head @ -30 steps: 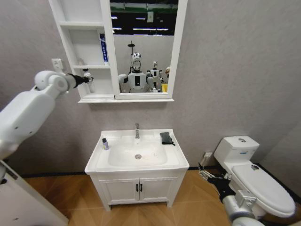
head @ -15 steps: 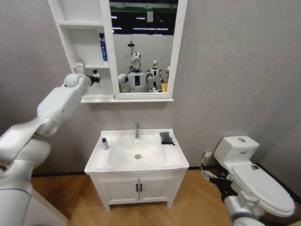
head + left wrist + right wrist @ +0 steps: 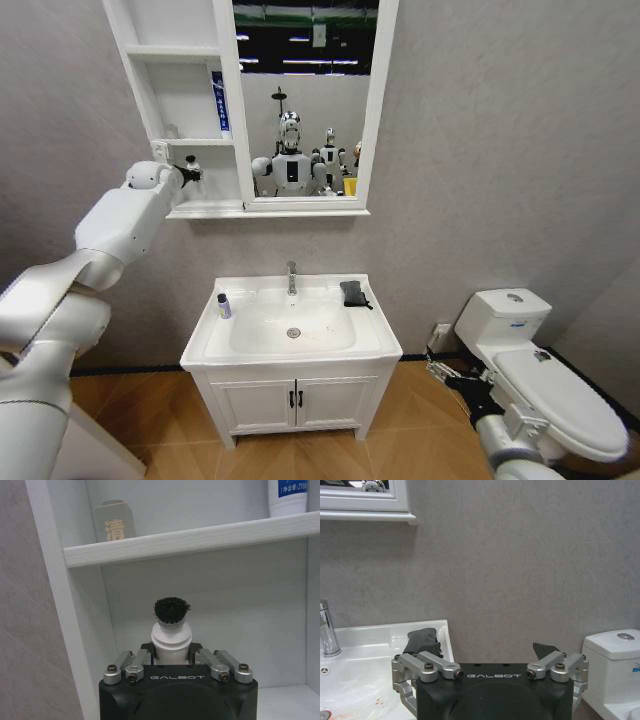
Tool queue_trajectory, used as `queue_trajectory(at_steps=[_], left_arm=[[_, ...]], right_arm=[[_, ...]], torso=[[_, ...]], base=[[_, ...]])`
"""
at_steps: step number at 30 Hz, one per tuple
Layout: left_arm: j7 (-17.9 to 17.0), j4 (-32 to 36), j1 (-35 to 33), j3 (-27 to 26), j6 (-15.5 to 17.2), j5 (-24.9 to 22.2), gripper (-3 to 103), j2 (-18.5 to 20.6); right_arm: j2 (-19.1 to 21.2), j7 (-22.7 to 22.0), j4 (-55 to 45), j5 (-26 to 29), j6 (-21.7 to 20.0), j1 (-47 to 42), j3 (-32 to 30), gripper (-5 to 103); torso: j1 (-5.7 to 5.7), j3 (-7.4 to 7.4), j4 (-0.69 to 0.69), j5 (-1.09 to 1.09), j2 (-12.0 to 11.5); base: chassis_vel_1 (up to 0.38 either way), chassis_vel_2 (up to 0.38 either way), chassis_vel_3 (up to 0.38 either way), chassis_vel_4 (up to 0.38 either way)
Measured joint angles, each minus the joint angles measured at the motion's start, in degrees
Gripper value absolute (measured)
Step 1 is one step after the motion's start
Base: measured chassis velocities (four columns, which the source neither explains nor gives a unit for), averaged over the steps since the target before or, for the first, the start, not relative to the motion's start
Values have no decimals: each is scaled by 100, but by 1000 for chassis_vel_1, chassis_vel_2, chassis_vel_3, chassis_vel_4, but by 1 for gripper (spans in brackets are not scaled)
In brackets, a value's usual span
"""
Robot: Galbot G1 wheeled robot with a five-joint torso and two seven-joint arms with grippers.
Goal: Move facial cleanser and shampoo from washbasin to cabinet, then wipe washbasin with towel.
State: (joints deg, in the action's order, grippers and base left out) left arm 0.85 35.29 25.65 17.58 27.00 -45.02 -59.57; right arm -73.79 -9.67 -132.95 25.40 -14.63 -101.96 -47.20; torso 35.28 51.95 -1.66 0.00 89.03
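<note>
Left gripper (image 3: 171, 656) advanced into cabinet (image 3: 170, 110) bottom compartment, clamping white brush (image 3: 171, 635). Placing step; next: lower, release.

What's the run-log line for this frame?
left gripper: shut on brush, at cabinet lowest compartment | right gripper: open, parked low | towel: on washbasin

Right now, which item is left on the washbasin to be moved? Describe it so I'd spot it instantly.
Find the white washbasin under the mirror. On its left rim, left of the chrome tap, stands a small bottle. It is upright with a dark cap and pale body, unlike the flat dark towel on the right rim.
</note>
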Motion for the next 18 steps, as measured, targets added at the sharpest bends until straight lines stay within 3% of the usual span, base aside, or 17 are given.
queue_trajectory(at_steps=[10,15,17,18], left_arm=[[-31,-13,6,-73,265,59,30,-19],[-63,-101,7,-137,237,73,46,-80],[-61,-135,6,-179,221,72,57,-110],[-61,-135,6,-179,221,72,57,-110]], right_arm=[[-2,-16,17,4,-8,7,15,100],[-11,-15,24,-16,-9,-6,24,100],[-15,-10,25,-31,-9,-16,27,100],[-15,-10,25,-31,-9,-16,27,100]], torso=[[0,0,0,0,0],[0,0,0,0,0],[0,0,0,0,0],[0,0,0,0,0]], base=[[0,0,0,0],[0,0,0,0],[0,0,0,0],[0,0,0,0]])
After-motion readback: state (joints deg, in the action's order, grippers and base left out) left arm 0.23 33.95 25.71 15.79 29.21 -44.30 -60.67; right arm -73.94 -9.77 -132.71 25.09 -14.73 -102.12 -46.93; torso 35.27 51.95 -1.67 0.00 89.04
